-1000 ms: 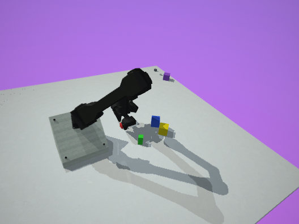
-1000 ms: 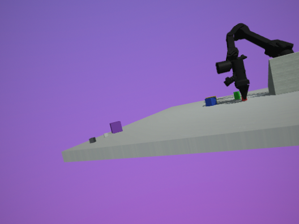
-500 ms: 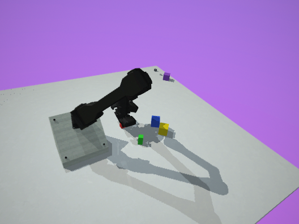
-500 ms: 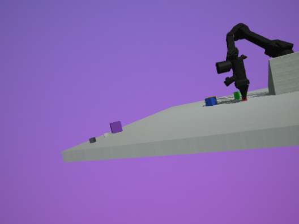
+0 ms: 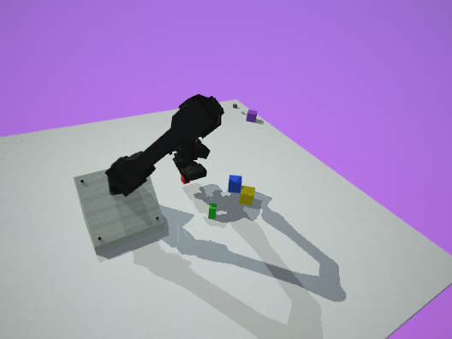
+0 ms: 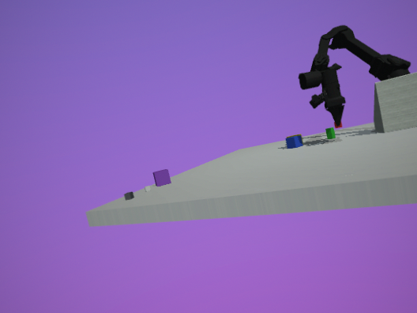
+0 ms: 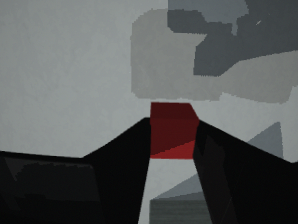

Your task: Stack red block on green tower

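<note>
The red block [image 5: 185,180] [image 6: 338,125] [image 7: 171,137] is between the two black fingers, which touch its sides in the wrist view. My gripper [image 5: 187,175] [image 6: 338,122] [image 7: 170,125] is shut on it and points down, holding it above the table. The green tower [image 5: 212,211] [image 6: 330,133] is a small upright green block standing on the table. In the top view it is below and to the right of the held block, in the exterior view just below and left of it. The tower is not in the wrist view.
A blue block [image 5: 234,184] [image 6: 293,142] and a yellow block [image 5: 246,196] stand near the green tower. A purple block [image 5: 252,116] [image 6: 162,178] and a small dark cube [image 5: 234,105] [image 6: 129,196] are far off near the table edge. The arm's base slab [image 5: 124,223] [image 6: 399,104] is behind.
</note>
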